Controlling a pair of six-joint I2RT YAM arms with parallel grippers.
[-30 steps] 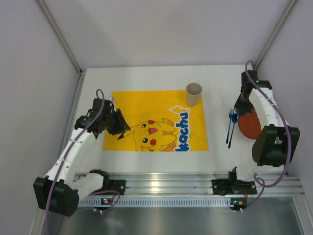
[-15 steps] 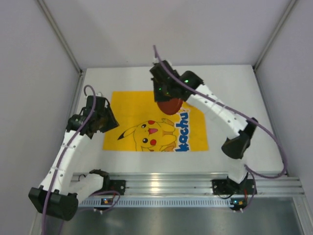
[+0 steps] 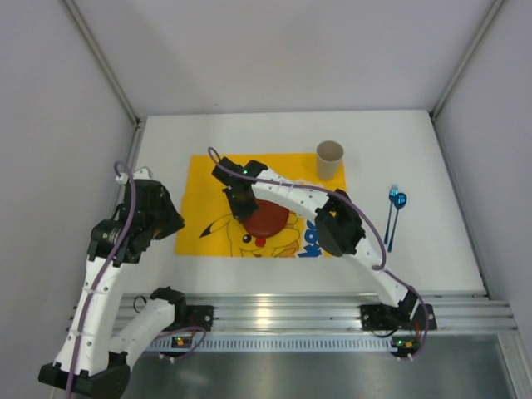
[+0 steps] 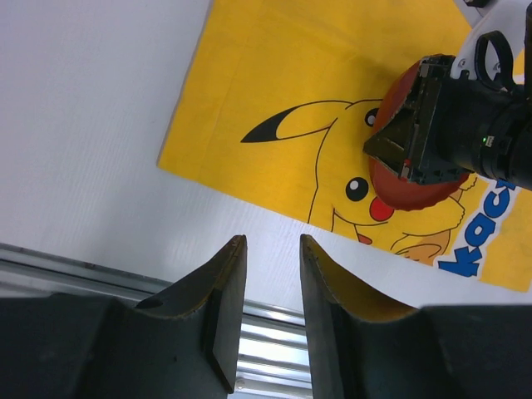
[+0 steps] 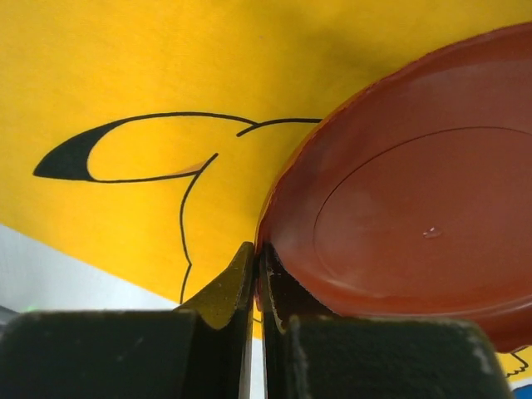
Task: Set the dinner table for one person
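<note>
A round red plate (image 3: 268, 219) (image 5: 399, 216) is over the middle of the yellow Pikachu mat (image 3: 208, 179) (image 4: 266, 75), which lies on the white dinner table (image 3: 416, 150). My right gripper (image 3: 241, 202) (image 5: 256, 248) is shut on the plate's left rim. The plate looks tilted, and I cannot tell whether it touches the mat. Left of the mat and nearer the front edge, my left gripper (image 3: 162, 220) (image 4: 272, 238) is open with nothing between its fingers. The left wrist view also shows the plate (image 4: 416, 189) under the right gripper.
A beige cup (image 3: 329, 160) stands upright at the mat's far right corner. A blue fork and spoon (image 3: 392, 216) lie side by side on the table right of the mat. A metal rail (image 3: 274, 312) runs along the near edge.
The right arm carried the red plate from the table's right side, past the cup, to the mat's middle. The left arm moved up and to the left.
</note>
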